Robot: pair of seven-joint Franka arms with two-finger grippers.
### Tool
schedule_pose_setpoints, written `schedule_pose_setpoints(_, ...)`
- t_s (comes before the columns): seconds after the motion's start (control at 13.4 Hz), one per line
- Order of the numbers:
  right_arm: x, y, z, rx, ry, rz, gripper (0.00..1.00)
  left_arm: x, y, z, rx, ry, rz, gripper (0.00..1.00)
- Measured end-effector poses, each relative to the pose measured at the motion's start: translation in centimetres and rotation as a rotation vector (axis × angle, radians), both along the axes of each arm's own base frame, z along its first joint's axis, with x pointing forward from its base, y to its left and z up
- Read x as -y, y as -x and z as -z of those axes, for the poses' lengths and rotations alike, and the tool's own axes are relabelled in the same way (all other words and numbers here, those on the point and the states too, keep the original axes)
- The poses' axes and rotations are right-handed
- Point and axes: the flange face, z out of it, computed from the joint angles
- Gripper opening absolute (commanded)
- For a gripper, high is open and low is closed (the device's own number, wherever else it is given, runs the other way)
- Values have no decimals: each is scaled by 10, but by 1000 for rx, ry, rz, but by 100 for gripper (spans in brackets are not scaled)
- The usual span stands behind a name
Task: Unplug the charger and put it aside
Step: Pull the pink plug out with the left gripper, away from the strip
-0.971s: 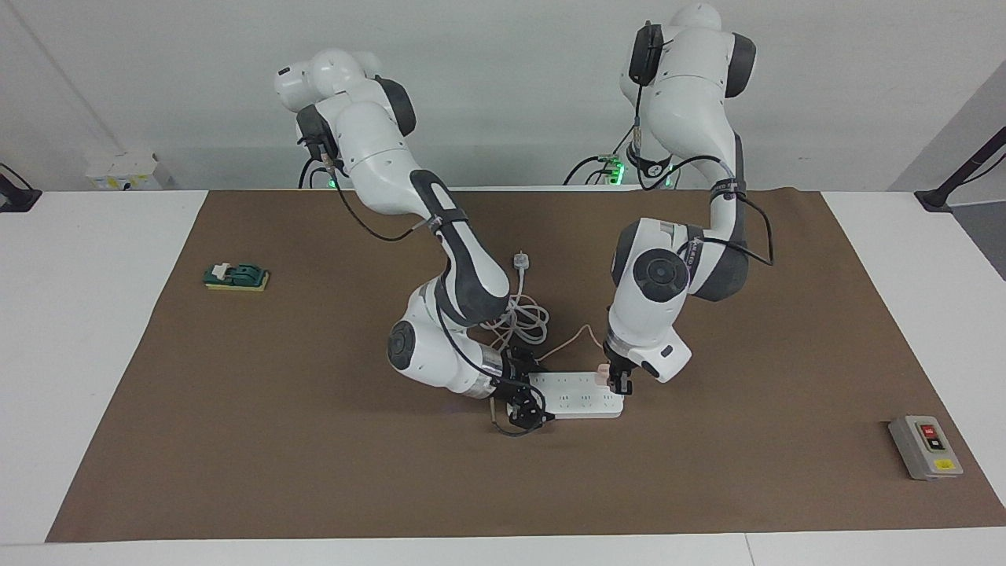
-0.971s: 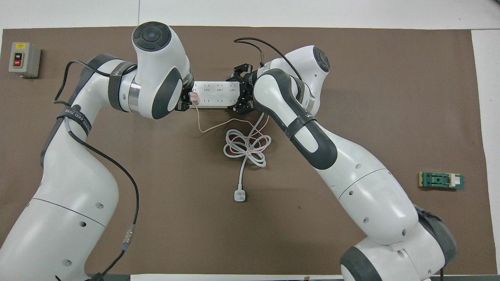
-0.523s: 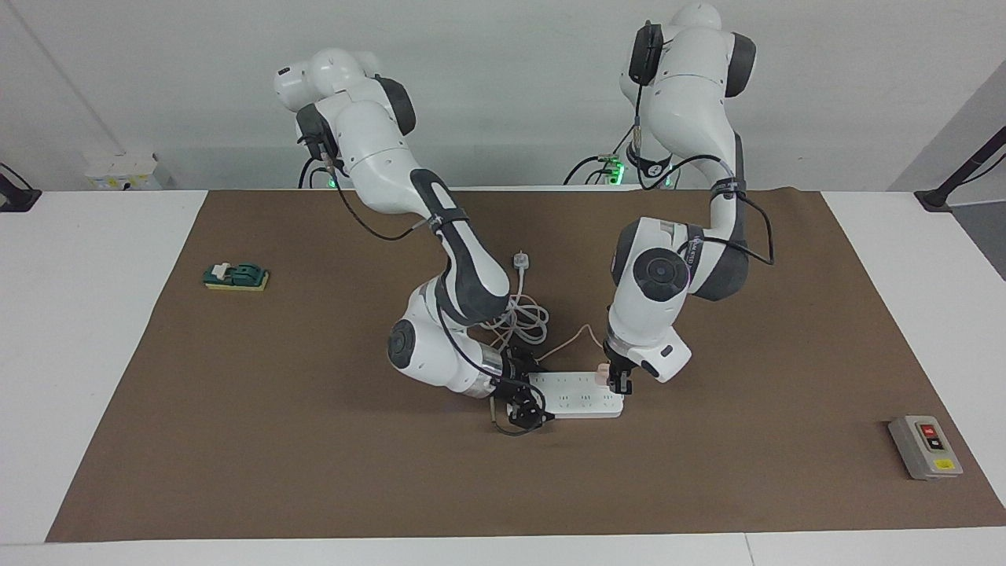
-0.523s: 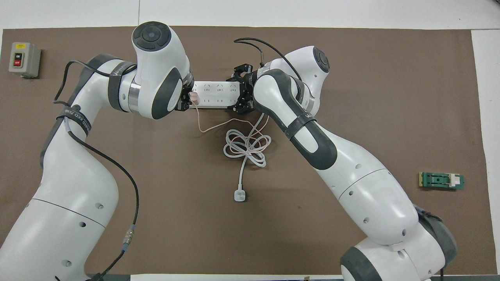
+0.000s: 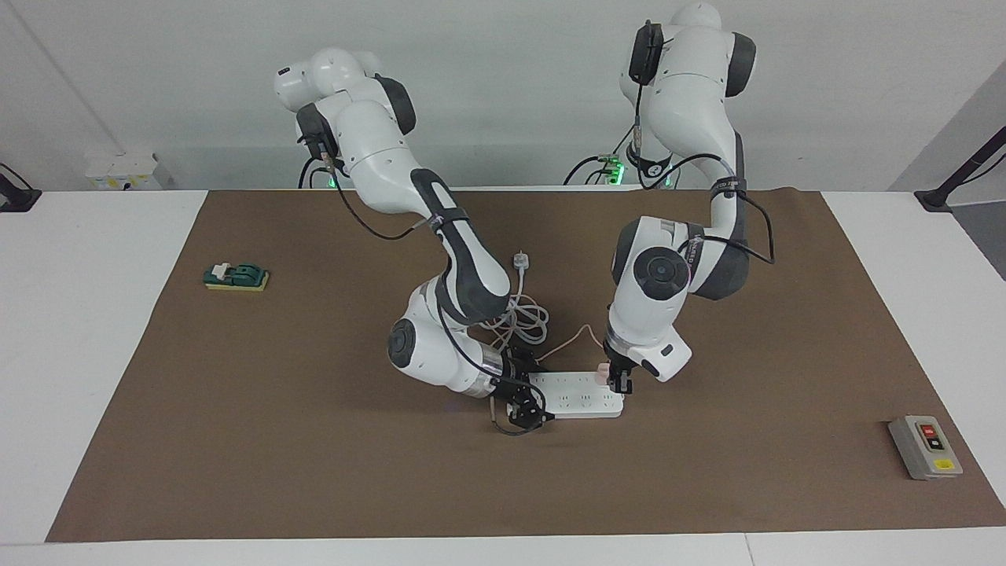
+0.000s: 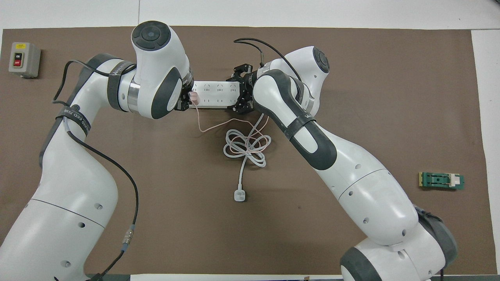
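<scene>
Barely any shift since a second ago: left tool [image 5: 618,379] clamped on charger [image 5: 602,373], still seated in power strip [image 5: 580,402] mid-worktop. Right tool [image 5: 525,402] spread wide, bracing strip's other end. Extraction judged just beginning; pink cable [image 6: 218,125] slack.

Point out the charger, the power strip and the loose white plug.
charger [image 6: 193,97], overhead view, on its pink cube body.
power strip [image 5: 580,400], facing view, on its bare top face.
white plug [image 6: 239,195], overhead view, on the plug head.
</scene>
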Motion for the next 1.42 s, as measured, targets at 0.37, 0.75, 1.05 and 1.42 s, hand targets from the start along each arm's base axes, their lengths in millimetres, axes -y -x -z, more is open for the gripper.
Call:
schedule_pose_setpoints(0.37,0,0,0,2,1,1,0,-5,5,-58,14,7,1,0)
schedule_pose_setpoints(0.75,-1,0,0,2,1,1,2,-25,21,-115,-12,9,280,0)
schedule_pose_setpoints(1.05,-1,0,0,3,1,2,9,-73,36,-159,-93,30,660,0)
schedule_pose_setpoints(1.42,-1,0,0,3,1,2,100,-152,58,-172,-97,79,996,0)
